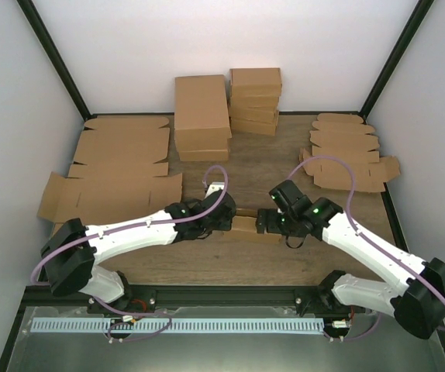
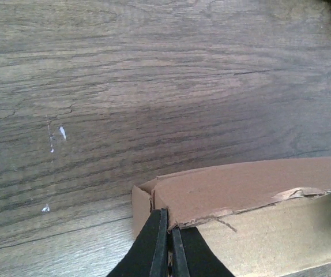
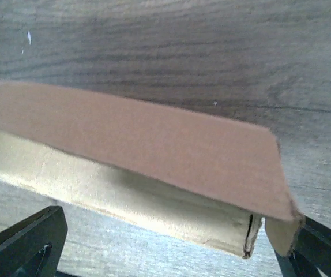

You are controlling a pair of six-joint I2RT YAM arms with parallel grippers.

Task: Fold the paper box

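We look down on a dark wood-grain table (image 1: pixel 284 256). Along its left side lie large flat cardboard blanks (image 1: pixel 122 167), overlapping, flaps spread. At the far edge, near the middle, stands a stack of long brown boxes (image 1: pixel 201 116), with a pile of shorter boxes (image 1: pixel 255 101) just to its right. On the far right, smaller flat blanks (image 1: pixel 346 151) lie fanned over one another. Near the centre is a small paper box (image 1: pixel 246 226); we cannot tell whether it rests on the wood. A few white flecks (image 2: pixel 61 133) mark the surface beside it.
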